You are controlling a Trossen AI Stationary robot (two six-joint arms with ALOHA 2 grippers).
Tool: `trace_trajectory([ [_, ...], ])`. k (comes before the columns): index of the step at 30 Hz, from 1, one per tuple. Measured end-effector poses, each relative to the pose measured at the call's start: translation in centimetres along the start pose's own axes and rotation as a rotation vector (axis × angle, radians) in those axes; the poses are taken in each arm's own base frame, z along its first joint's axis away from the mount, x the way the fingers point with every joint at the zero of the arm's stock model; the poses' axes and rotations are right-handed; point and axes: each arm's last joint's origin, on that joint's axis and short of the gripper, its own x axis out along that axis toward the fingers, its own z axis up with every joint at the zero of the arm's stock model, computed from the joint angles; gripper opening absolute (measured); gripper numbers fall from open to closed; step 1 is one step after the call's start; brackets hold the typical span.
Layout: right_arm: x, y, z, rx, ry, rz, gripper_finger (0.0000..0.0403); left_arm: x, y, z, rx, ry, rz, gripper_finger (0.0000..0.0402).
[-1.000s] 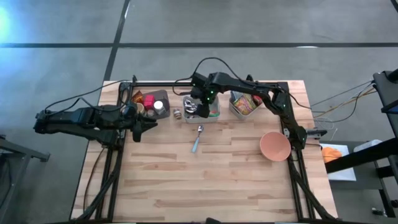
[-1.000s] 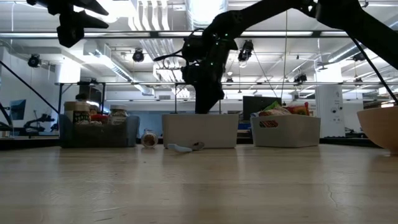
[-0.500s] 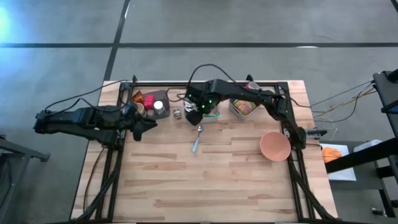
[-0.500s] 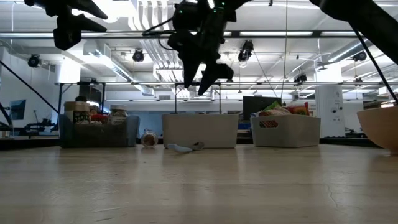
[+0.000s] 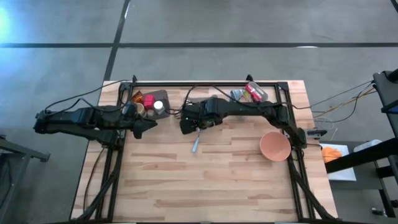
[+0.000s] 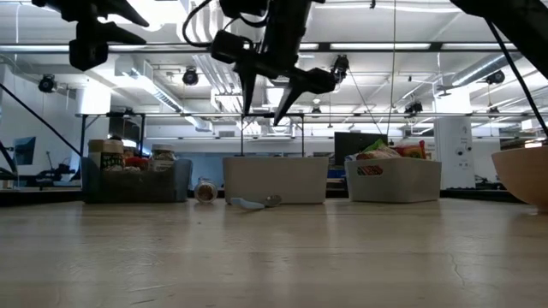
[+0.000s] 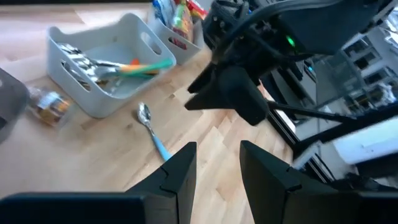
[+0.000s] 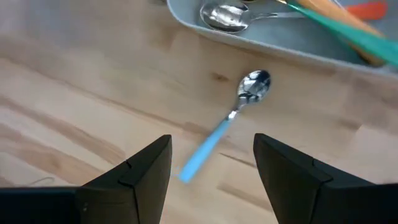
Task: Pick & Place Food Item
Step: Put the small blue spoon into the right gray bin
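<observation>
Snack packets [image 5: 250, 93] fill the white bin at the far right, and jars [image 5: 149, 102] stand in the dark bin at the far left. One small jar [image 7: 46, 102] lies on its side on the table between the bins. My right gripper [image 8: 211, 147] hangs open above the table, over a blue-handled spoon [image 8: 227, 121] that lies flat in front of the utensil bin [image 7: 134, 28]. It shows high in the low view [image 6: 264, 107] and touches nothing. My left gripper [image 5: 148, 124] waits open and raised, beside the dark bin.
A pink bowl [image 5: 275, 146] stands at the table's right edge. The utensil bin [image 6: 276, 180] holds spoons and an orange and green tool. Bare wood fills the near half of the table [image 5: 205, 186].
My right gripper has come out from over the utensil bin, toward the near edge. It has risen and rolled about its own line, and now hangs over the spoon. No object has moved.
</observation>
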Motion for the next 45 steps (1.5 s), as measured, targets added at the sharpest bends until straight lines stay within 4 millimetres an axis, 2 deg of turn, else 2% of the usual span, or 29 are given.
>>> trace_trajectory([
  [7,2.7,1.5,-2.5,0.149,0.000,0.018,0.0224,-0.7,-0.3,-0.2,0.072,0.104,-0.137,0.0125],
  [13,5.6,1.8,-4.1,0.212,0.021,-0.025,0.0224,-1.7,-0.2,-0.1,0.086,0.096,-0.193,0.0125],
  [18,6.8,1.9,-4.5,0.249,0.032,-0.042,0.0224,-2.3,-0.1,0.0,0.085,0.076,-0.215,0.0125],
  [29,9.9,1.7,-5.1,0.258,0.068,-0.086,0.0223,-2.4,0.0,-0.1,0.110,0.083,-0.205,0.0125],
  [39,10.5,1.4,-5.3,0.274,0.074,-0.111,0.0220,-2.4,0.1,-0.2,0.118,0.087,-0.200,0.0125],
  [45,11.3,1.0,-5.4,0.279,0.074,-0.117,0.0160,-2.4,0.1,-0.2,0.140,0.085,-0.201,0.0125],
])
